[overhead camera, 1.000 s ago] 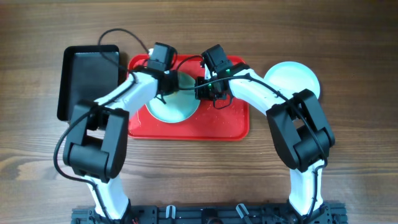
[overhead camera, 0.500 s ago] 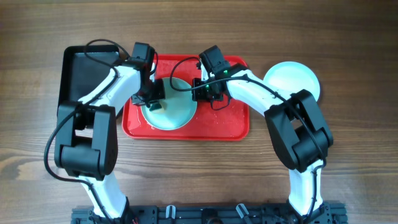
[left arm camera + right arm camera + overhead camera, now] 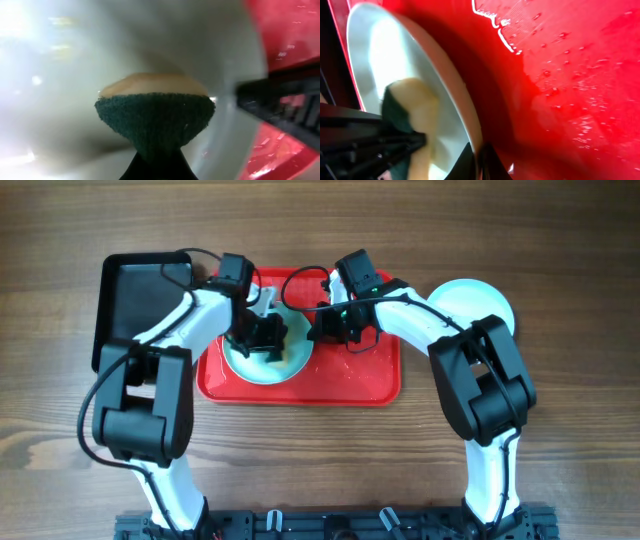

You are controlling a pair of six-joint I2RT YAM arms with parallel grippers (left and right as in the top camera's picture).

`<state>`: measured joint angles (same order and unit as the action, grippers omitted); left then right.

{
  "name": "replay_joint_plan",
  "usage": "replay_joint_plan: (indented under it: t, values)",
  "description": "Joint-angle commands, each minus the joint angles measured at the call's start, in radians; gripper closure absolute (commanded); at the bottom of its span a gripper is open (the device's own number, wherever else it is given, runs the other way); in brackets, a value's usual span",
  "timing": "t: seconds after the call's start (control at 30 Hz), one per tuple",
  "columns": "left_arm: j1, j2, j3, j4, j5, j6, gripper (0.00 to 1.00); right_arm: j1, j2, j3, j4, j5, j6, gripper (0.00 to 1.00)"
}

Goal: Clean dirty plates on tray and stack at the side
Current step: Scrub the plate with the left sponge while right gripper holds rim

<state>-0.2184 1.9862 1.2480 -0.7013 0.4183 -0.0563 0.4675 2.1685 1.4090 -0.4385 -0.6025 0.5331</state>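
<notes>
**A:** Where is the turquoise plate (image 3: 262,370)?

**B:** On the red tray (image 3: 360,375), left half. Our right jaws clamp its 3 o'clock rim. Our left jaws, closed on the sponge (image 3: 155,117), press its centre. The side plate (image 3: 485,298) lies at 3 o'clock, so our right arm is nearer.

Your two arms match: the left arm (image 3: 185,328) and the right arm (image 3: 415,320) each have smooth white rounded links joined by chunky black joint housings. Thin black cables (image 3: 298,280) loop off both wrists. The left gripper (image 3: 266,340) and right gripper (image 3: 324,330) are black — and a small green light (image 3: 345,306) glows by the right one.
</notes>
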Motion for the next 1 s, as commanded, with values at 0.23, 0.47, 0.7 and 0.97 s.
replay_joint_plan:
  t: [0.23,0.47,0.7,0.97]
  values:
    - [-0.009,0.04,-0.026,0.161,-0.372,-0.245,0.96,0.01,0.05,-0.014,0.006,-0.05,0.017,0.96]
    - [0.061,0.039,-0.026,0.086,-0.729,-0.454,0.96,0.01,0.05,-0.014,0.005,-0.05,0.016,0.96]
    - [0.068,0.039,-0.026,-0.126,-0.513,-0.345,0.96,0.01,0.05,-0.014,0.008,-0.049,0.016,0.96]
    - [0.068,0.039,-0.026,-0.229,-0.034,0.016,0.96,0.01,0.05,-0.014,0.008,-0.049,0.016,0.96]
